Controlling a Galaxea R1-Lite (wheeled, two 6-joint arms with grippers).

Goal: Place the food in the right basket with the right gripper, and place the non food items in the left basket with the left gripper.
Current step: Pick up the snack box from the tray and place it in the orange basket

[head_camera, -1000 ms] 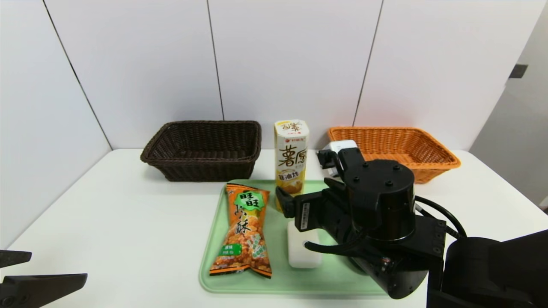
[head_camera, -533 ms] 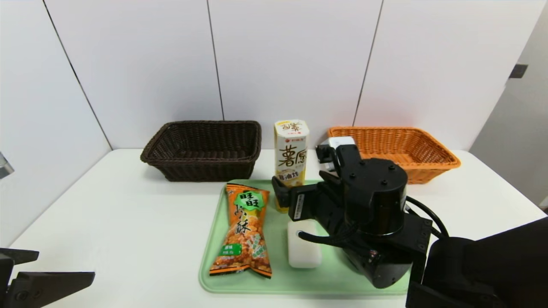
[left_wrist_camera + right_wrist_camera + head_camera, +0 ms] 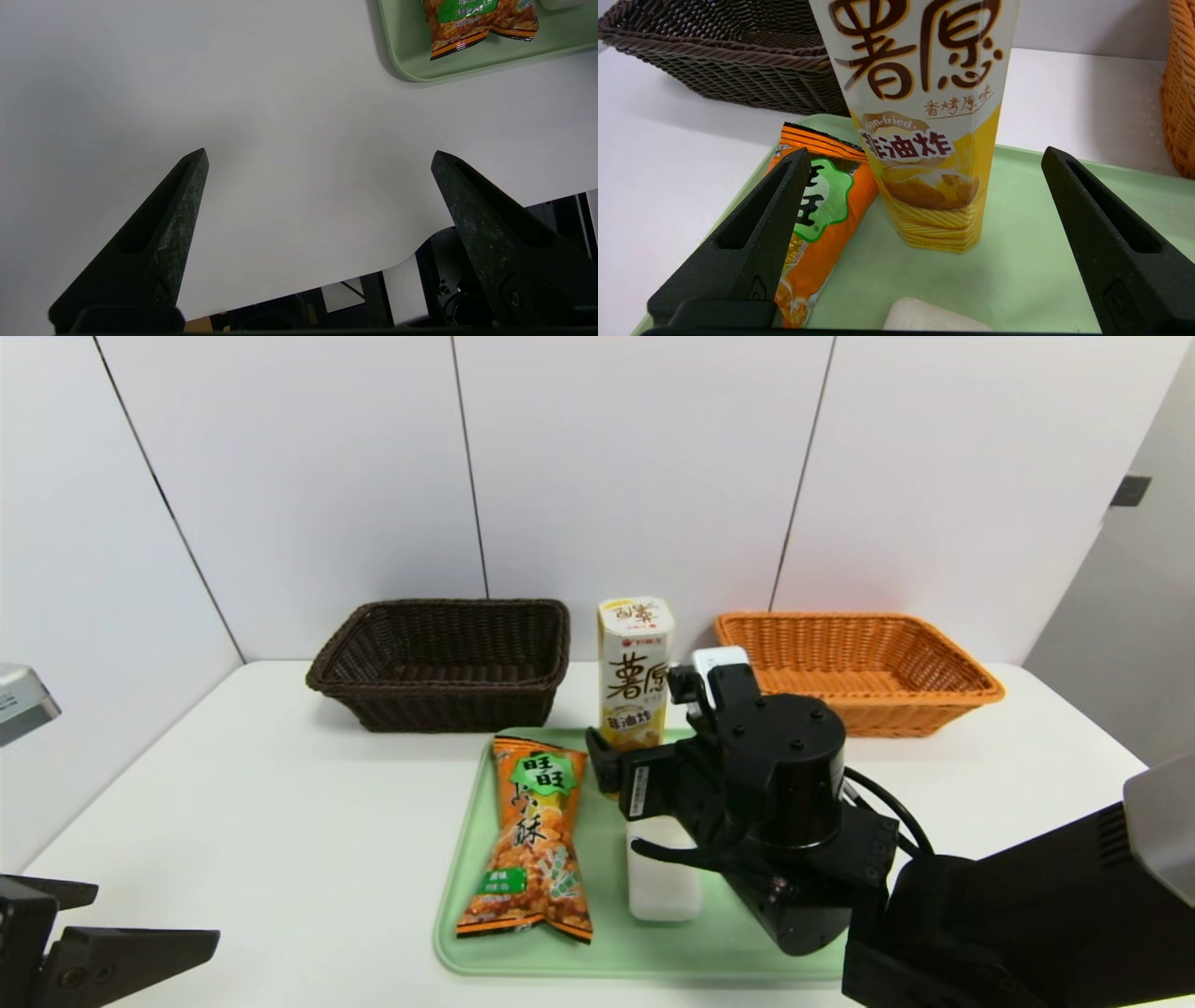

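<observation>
1. Step in hand, as judged: the approach to the first food item. The right gripper [image 3: 924,158] is lined up on the tall snack box [image 3: 636,672], which stands upright at the far edge of the green tray [image 3: 597,952]. Nothing is seen yet inside the orange basket [image 3: 859,663] at 2 o'clock from the tray or the dark basket [image 3: 439,658] at 10 o'clock.
2. Task things: the snack bag [image 3: 534,840] lies flat on the tray's left half, at 7 o'clock from the box. The white block [image 3: 661,887], probably a non-food item, lies just beside the bag at its 3 o'clock, partly hidden by the right arm.
3. Next move, as judged: the gripper would have to be pushed further toward 12 o'clock until the box sits between the jaws, then closed on its sides. The box is tall and narrow, so a nudge could tip it.
4. Right arm pose: the arm is reached over the tray's right half, with the gripper pointing nearly level at the box. The jaws are spread wide and nothing is held; the box is not yet between them.
5. Left arm pose: the left gripper [image 3: 317,156] is parked over the bare table [image 3: 280,116] at 8 o'clock from the tray, jaws wide and empty.
</observation>
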